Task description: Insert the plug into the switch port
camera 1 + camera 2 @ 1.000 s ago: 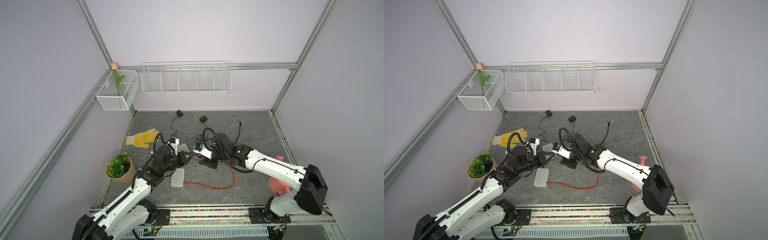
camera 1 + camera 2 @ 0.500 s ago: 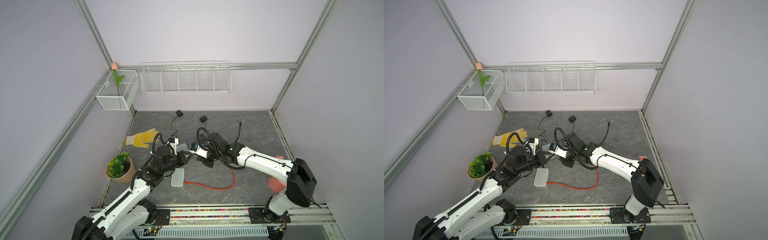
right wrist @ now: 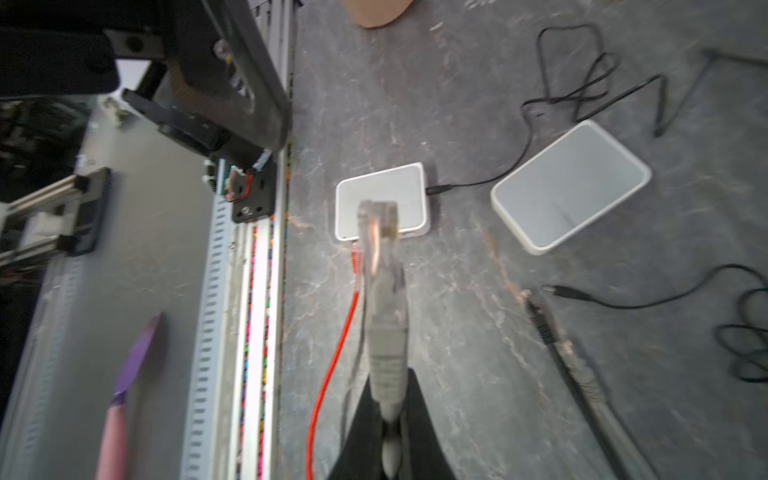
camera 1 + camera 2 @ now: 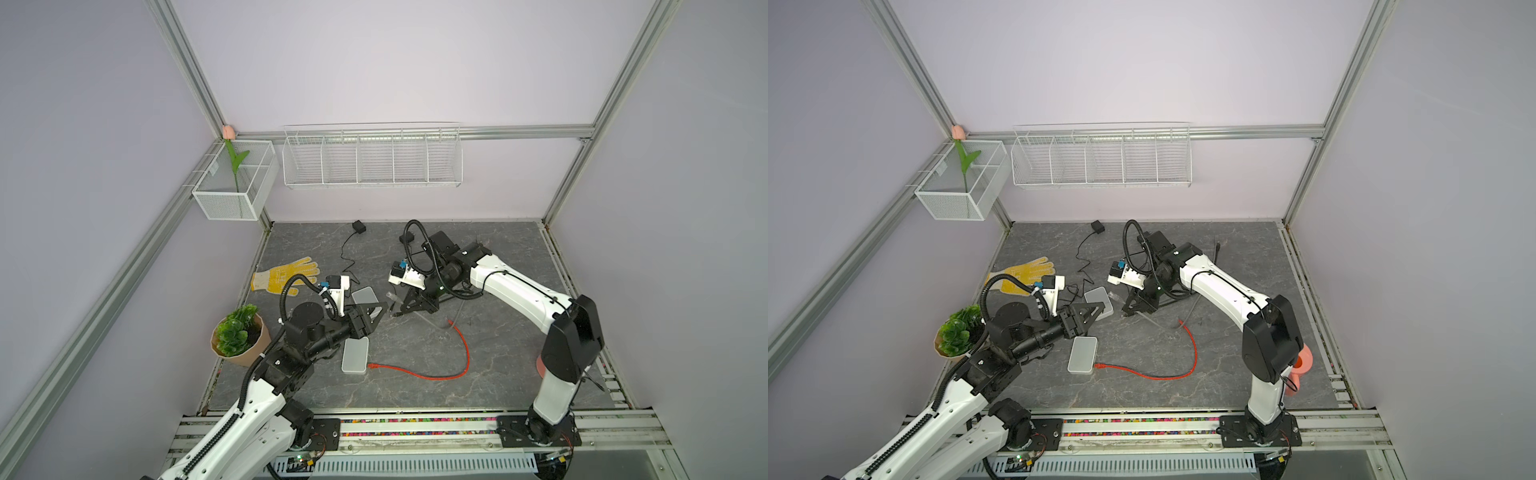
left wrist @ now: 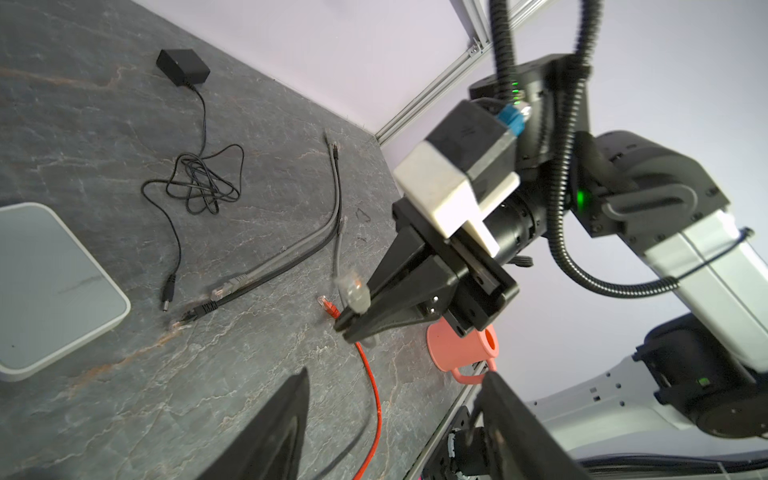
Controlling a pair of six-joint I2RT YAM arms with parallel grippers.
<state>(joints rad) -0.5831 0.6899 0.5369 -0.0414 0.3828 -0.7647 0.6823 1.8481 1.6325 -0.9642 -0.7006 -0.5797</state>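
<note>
Your dark stone counter (image 4: 511,365) carries a white switch (image 4: 355,354) with a red cable (image 4: 419,376) ending at its edge, and a second white box (image 4: 365,296) beyond it. Your right tool (image 5: 347,322) is clamped on the grey cable's clear plug (image 5: 354,291), near that second box and well apart from the switch. Your left tool (image 5: 397,372) stands open, holding nothing.
</note>
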